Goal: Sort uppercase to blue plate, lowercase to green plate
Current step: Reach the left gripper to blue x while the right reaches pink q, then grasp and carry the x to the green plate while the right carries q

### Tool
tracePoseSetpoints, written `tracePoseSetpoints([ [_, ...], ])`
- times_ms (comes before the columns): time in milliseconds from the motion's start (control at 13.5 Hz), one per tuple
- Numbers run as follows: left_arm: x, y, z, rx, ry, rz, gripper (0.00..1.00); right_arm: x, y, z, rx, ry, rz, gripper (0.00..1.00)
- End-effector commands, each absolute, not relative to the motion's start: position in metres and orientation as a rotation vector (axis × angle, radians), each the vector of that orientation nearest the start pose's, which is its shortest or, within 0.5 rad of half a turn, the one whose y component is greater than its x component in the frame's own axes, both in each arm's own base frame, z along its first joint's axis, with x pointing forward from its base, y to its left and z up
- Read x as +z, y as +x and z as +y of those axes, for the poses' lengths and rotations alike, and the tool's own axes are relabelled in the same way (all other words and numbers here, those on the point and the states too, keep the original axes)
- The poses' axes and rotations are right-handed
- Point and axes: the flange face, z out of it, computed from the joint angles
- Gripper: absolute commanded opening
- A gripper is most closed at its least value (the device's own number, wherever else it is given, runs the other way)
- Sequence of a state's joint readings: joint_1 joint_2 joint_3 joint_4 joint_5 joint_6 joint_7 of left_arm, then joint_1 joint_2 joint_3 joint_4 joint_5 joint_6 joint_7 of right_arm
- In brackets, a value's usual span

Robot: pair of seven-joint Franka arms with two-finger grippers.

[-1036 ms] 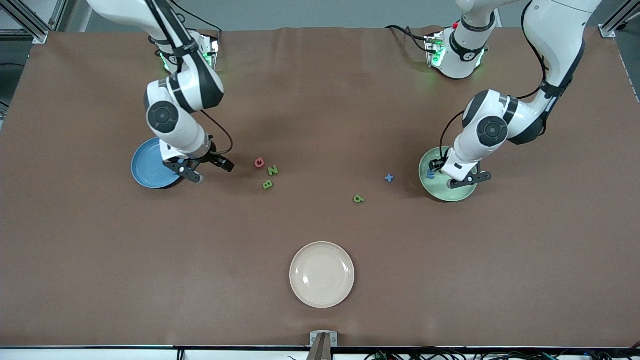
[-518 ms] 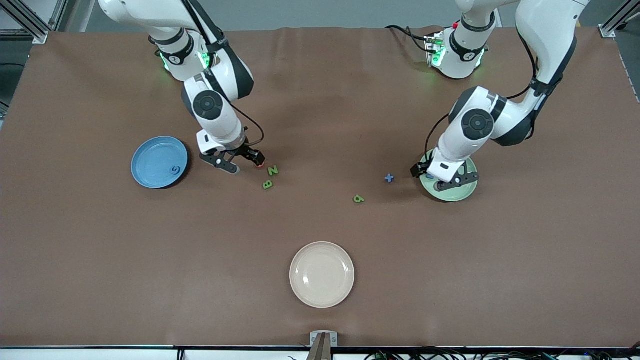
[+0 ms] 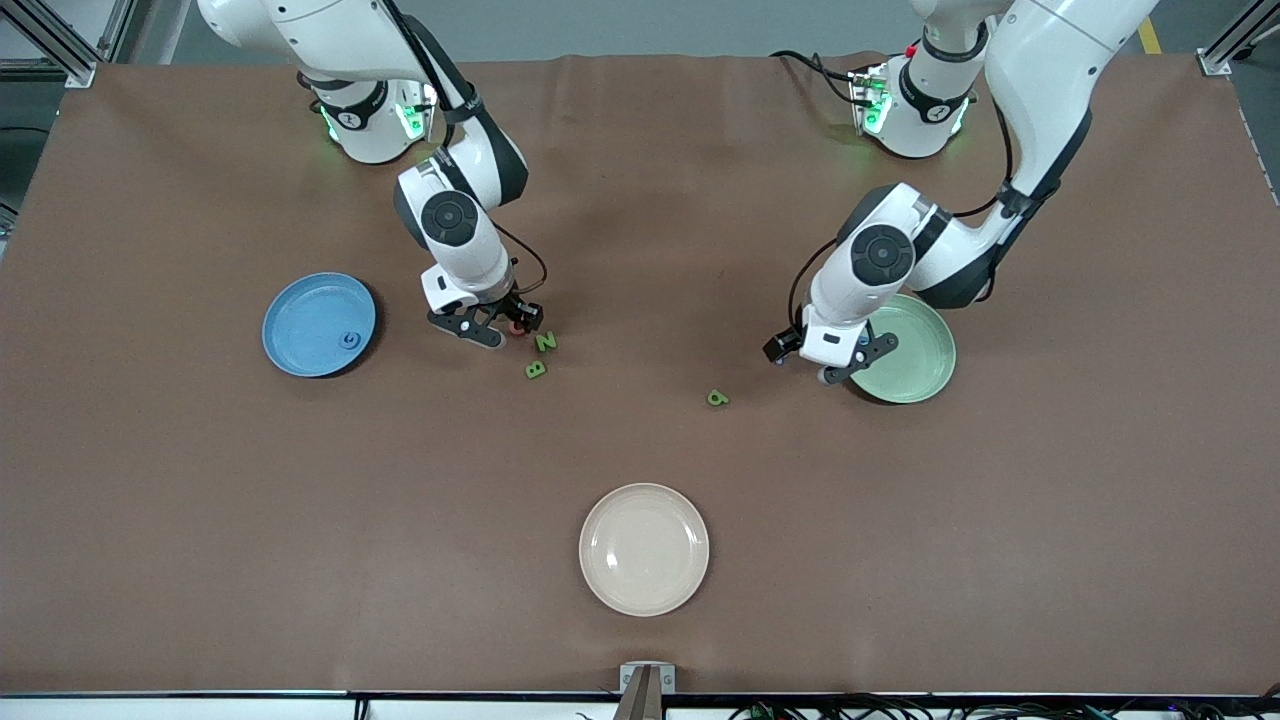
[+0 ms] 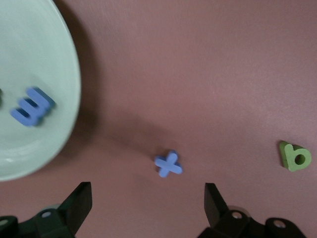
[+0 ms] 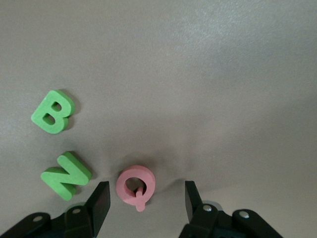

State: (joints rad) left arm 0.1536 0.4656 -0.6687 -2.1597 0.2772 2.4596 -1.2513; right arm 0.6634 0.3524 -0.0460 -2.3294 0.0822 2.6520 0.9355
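Observation:
My right gripper (image 3: 508, 330) (image 5: 146, 202) is down at the table, open, with the pinkish-red Q (image 5: 134, 187) between its fingers and a gap on each side. Green N (image 3: 545, 342) (image 5: 65, 175) and green B (image 3: 535, 370) (image 5: 52, 111) lie beside it. The blue plate (image 3: 300, 320) holds a blue G (image 3: 350, 340). My left gripper (image 3: 803, 362) (image 4: 147, 203) hangs open over the blue x (image 4: 168, 164), beside the green plate (image 3: 915, 350) (image 4: 34, 59), which holds a blue m (image 4: 32, 106). A green a-like letter (image 3: 717, 398) (image 4: 295, 156) lies on the cloth.
A cream-white plate (image 3: 643, 549) sits nearer the front camera, midway along the table. The brown cloth (image 3: 640, 200) covers the whole table. The x is hidden under my left hand in the front view.
My right gripper left the blue plate, came down around the Q and narrowed its jaws. My left gripper moved off the green plate to above the x.

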Motion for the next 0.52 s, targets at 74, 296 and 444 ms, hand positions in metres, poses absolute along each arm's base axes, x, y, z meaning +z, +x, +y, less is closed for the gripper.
tracePoseSetpoints([
  [74, 0.207, 0.493, -0.293, 0.208, -3.032, -1.051, 0.99, 0.181, 0.418, 0.301, 0.046, -3.08, 0.614, 0.65],
  [296, 0.198, 0.494, -0.293, 0.18, -3.022, -1.081, 0.95, 0.177, 0.418, 0.302, 0.036, -3.077, 0.61, 0.65],
  [444, 0.189, 0.495, -0.292, 0.162, -3.017, -1.102, 0.94, 0.174, 0.417, 0.302, 0.035, -3.078, 0.607, 0.65],
])
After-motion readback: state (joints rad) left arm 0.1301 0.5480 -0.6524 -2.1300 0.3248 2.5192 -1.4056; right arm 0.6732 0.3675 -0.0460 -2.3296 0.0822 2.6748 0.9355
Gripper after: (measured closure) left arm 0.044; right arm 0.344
